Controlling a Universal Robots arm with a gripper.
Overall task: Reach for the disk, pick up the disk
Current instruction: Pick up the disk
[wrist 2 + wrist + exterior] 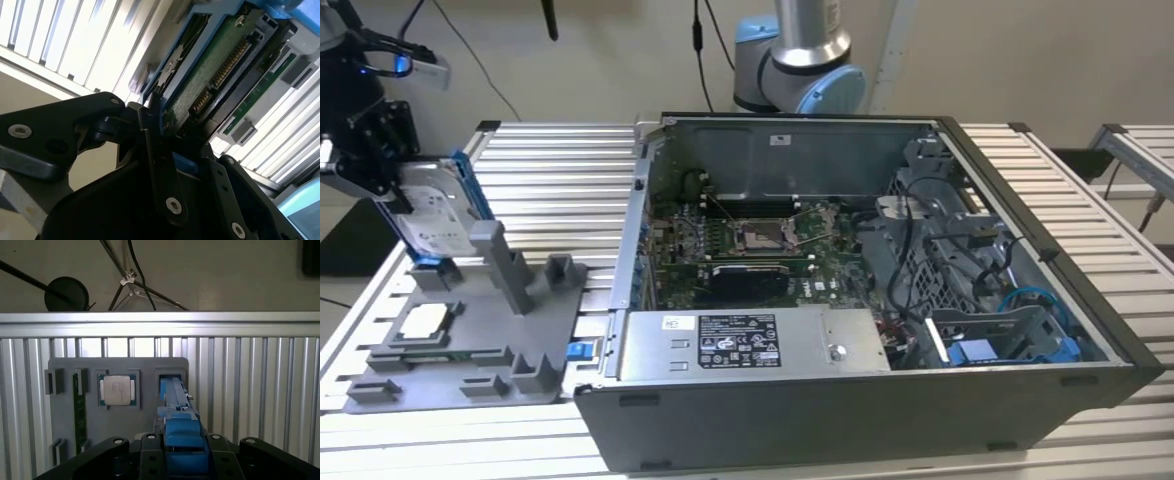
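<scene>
Standing on its short end at the exterior view's far left, the disk (438, 222) sits in a slot of the grey fixture (494, 345). Its blue frame faces the open case (854, 410). The gripper (394, 195) comes at it from the side away from the case, at the disk's upper end, and the two touch. The chip (424, 320) lies flat, lower on the fixture and well apart. The slatted table (560, 170) around the fixture is bare, so there looks to be room to lift upward.

In the second wrist view the disk (210, 75) shows its green board, running straight out from the gripper (180, 150). One finger (162, 170) presses on the blue frame edge.

In the first wrist view the disk (175, 395) is edge-on, its long axis pointing from the gripper (182, 440) to the fixture (125, 425). The black fingers sit tight on both faces, so I judge it clamped on the disk. The chip (116, 390) sits in the pocket just beside it.
</scene>
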